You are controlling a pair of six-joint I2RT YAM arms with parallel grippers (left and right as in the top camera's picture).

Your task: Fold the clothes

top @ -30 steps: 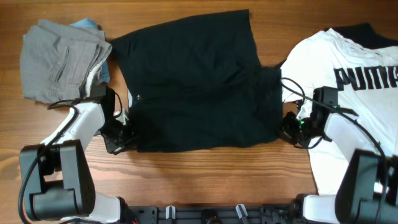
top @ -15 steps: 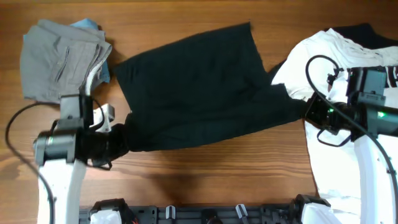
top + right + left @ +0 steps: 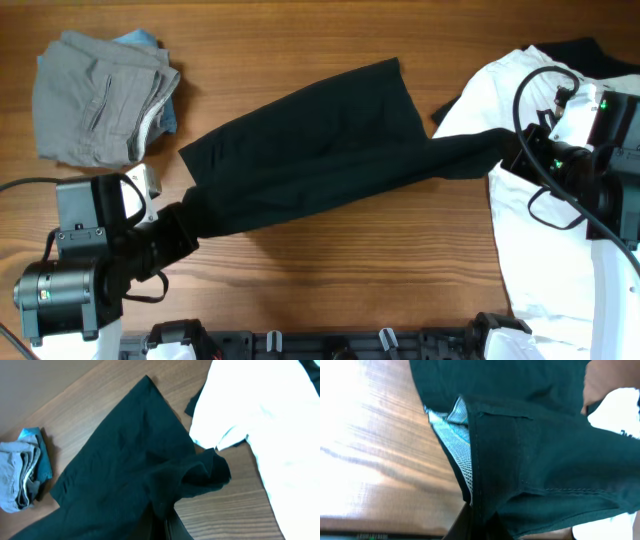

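- The plain black fabric shorts point(image 3: 320, 150) stretch across the middle of the brown wooden table point(image 3: 330, 290) as a long slanted band between the two arms.
- The left gripper point(image 3: 190, 220) is pinched tight on the near-left end of the shorts, close to the table's front edge, and the cloth narrows into a bunched neck there.
- In the left wrist view, the pale inner waistband point(image 3: 455, 440) shows in an opened fold just beside the fingers, and black cloth fills most of the frame.
- The right gripper point(image 3: 505, 150) is clamped on the opposite end, which tapers to a thin strip over the edge of the white T-shirt point(image 3: 545, 260).
- In the right wrist view, that end is gathered into a crumpled peak at the fingers.
- The far edge of the shorts lies on the wood. The held near edge seems lifted off the table, though the overhead view does not settle this.
- The white T-shirt is spread along the table's right side, partly under the right arm.
- The folded grey shorts point(image 3: 95, 95) sit in the far-left corner on top of a blue cloth point(image 3: 140, 40), close to the black shorts.
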